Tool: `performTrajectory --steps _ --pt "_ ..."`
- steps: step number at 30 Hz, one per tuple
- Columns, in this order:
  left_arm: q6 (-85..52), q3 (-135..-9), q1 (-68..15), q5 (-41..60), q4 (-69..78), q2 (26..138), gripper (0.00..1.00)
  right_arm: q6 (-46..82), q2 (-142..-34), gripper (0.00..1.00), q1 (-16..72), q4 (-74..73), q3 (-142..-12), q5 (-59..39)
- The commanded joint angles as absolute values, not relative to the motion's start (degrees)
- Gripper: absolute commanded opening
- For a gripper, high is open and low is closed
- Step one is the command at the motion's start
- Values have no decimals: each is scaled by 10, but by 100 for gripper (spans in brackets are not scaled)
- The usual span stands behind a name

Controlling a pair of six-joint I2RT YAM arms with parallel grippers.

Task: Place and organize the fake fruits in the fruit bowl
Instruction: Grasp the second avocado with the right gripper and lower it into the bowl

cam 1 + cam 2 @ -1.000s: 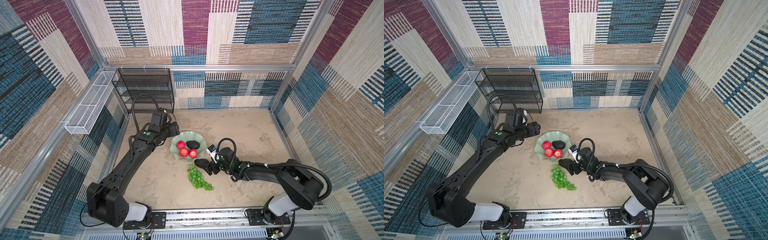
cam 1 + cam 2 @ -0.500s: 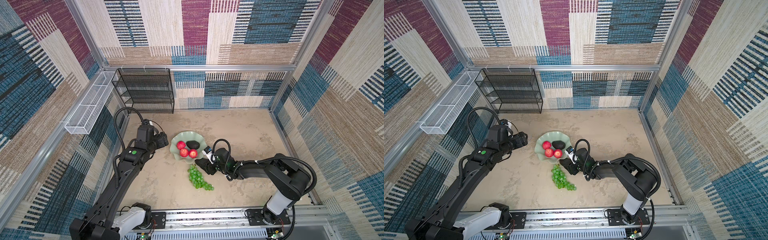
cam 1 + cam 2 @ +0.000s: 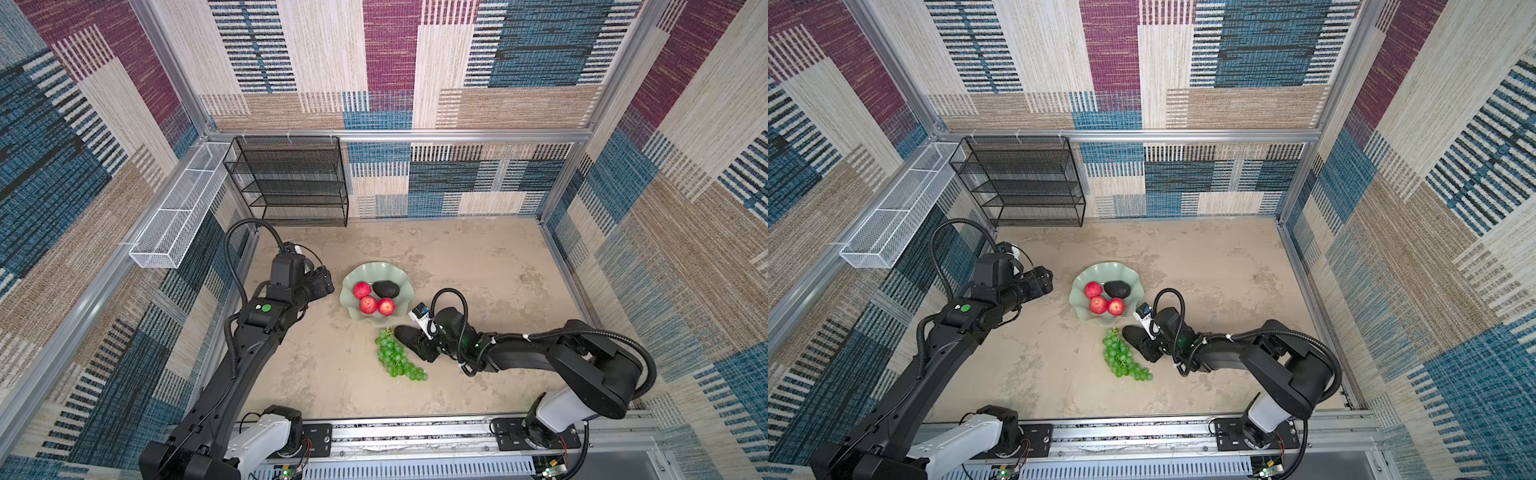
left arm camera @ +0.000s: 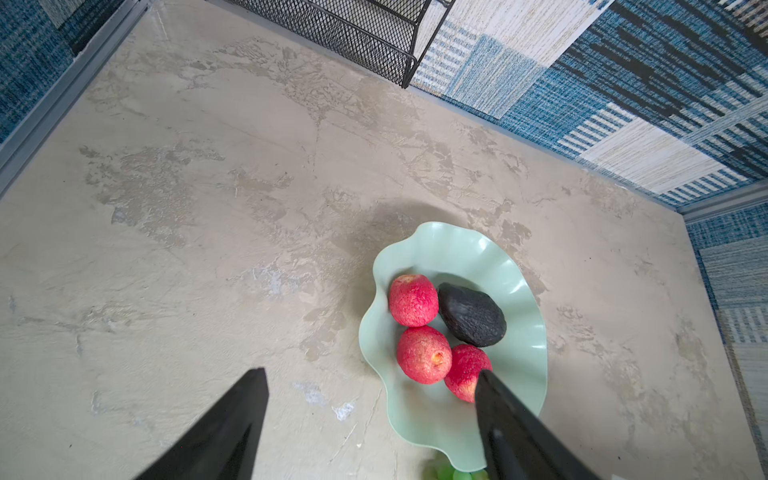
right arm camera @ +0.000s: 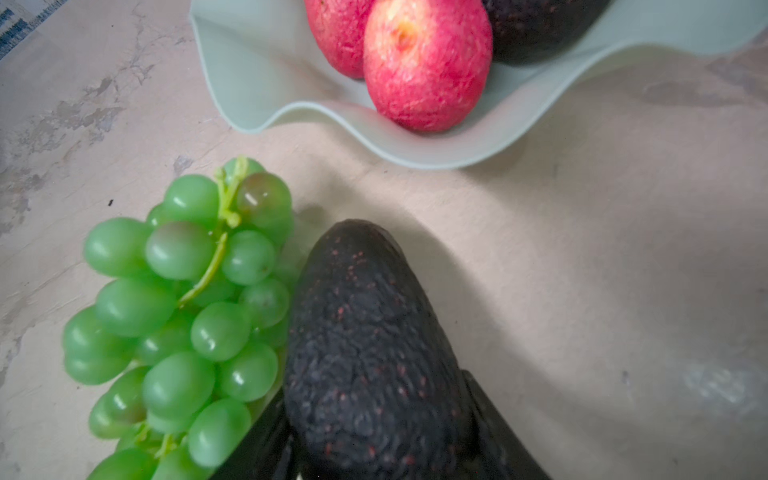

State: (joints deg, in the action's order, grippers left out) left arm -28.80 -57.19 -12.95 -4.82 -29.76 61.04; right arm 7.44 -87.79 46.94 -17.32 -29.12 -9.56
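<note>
The mint-green fruit bowl (image 3: 365, 272) with its ruffled rim sits on the beige tabletop (image 3: 478, 257) and holds four fruits: three red speckled apples (image 3: 368, 304) clustered together, and one dark avocado (image 3: 386, 288) touching them on the bowl's far side. Outside the bowl, just off its near rim, the bunch of green grapes (image 3: 397, 357) lies on the tabletop. The second avocado (image 5: 365, 353) is beside the bowl too, its narrow end pointing at the rim and its side pressed against the grapes. The right gripper (image 3: 417, 343) pinches this second avocado at its wide end, one finger against each flank. Whether the fruit rests on the tabletop or is just clear of it cannot be told. The left gripper (image 4: 371, 374) hovers to the left of the bowl, near its rim but apart from it, jaws spread with nothing between them. A black mesh shelf rack (image 3: 291, 183) stands well beyond the bowl against the back wall.
</note>
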Motion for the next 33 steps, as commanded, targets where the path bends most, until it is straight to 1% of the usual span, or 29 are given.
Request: performTrajectory --steps 1,4,8,11,15,19,24,28,33 --pt "-298 -567 -127 -44 -285 604 81 116 -830 38 493 -122 -275 -53" --pt "-296 -562 -123 -46 -285 597 81 147 -747 38 497 -57 -260 -24" --pt "-295 -557 -115 -44 -283 591 81 154 -637 37 495 16 -269 25" --pt "-295 -554 -110 -39 -281 589 81 125 -619 38 496 46 -317 46" --pt "-295 -548 -105 -30 -283 583 82 53 -697 38 490 34 -412 50" --pt "-295 -544 -98 -25 -293 573 82 -20 -818 38 462 2 -512 14" --pt "-288 -535 -89 -29 -313 547 82 -100 -948 37 408 -28 -610 -33" --pt "-287 -531 -81 -28 -327 530 82 -158 -1026 38 379 -27 -684 -68" --pt "-297 -516 -78 -18 -326 524 82 -194 -1099 38 364 -33 -750 -83"
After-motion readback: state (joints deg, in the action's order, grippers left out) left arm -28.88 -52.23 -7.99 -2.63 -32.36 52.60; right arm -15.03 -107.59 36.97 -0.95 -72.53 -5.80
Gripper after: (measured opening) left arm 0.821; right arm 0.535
